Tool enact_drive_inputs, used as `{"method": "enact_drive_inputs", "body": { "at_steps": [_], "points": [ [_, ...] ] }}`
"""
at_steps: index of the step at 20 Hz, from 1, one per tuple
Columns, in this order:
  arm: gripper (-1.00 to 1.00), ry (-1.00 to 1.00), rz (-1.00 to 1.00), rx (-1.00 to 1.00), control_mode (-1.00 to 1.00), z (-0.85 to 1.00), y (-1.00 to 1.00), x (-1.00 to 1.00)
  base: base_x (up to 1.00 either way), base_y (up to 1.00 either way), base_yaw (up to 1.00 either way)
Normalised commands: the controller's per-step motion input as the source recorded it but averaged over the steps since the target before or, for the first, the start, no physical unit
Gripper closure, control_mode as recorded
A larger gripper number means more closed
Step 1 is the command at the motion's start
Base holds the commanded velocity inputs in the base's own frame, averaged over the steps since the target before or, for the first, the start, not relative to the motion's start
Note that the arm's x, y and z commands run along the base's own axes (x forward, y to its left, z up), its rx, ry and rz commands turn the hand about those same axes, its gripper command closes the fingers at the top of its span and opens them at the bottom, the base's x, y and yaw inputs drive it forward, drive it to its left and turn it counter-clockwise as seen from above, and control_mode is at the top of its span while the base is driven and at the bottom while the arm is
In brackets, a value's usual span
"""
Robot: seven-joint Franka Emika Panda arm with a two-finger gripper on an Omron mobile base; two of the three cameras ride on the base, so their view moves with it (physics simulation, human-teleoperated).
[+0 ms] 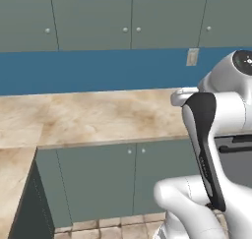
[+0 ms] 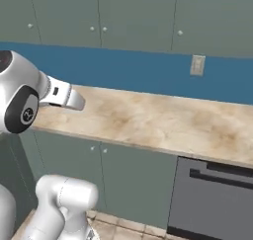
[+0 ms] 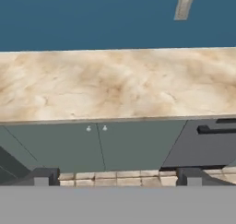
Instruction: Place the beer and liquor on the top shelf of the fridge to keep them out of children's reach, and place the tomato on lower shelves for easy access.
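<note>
Above counter [image 3: 115, 85]: hand [image 3: 116, 176] open, outlet [image 3: 183, 7] unlettered.

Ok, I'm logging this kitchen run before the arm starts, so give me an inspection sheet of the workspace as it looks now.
Surface: beige marbled counter, running along the wall and turning a corner at the left of the left base view.
Job's things: nothing seen.
Clutter: nothing seen.
Grippers: gripper open, holding nothing, aimed at the counter edge and base cabinets.
Cables: nothing seen.
Surroundings: blue backsplash with a wall outlet, grey-green upper cabinets, dark dishwasher front, tiled floor.
</note>
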Motion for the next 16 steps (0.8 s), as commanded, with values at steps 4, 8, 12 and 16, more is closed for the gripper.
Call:
{"method": "enact_drive_inputs", "body": {
  "at_steps": [4, 8, 12, 16],
  "points": [
    [-1.00, 0.00, 0.00, 0.00, 1.00, 0.00, 0.00, 0.00, 0.81, 0.02, 0.61],
    [-1.00, 0.00, 0.00, 0.00, 1.00, 0.00, 0.00, 0.00, 0.50, 0.22, 0.69],
    [-1.00, 0.00, 0.00, 0.00, 1.00, 0.00, 0.00, 0.00, 0.13, 0.50, 0.71],
    [-1.00, 0.00, 0.00, 0.00, 1.00, 0.00, 0.00, 0.00, 0.01, 0.61, 0.72]
  ]
}}
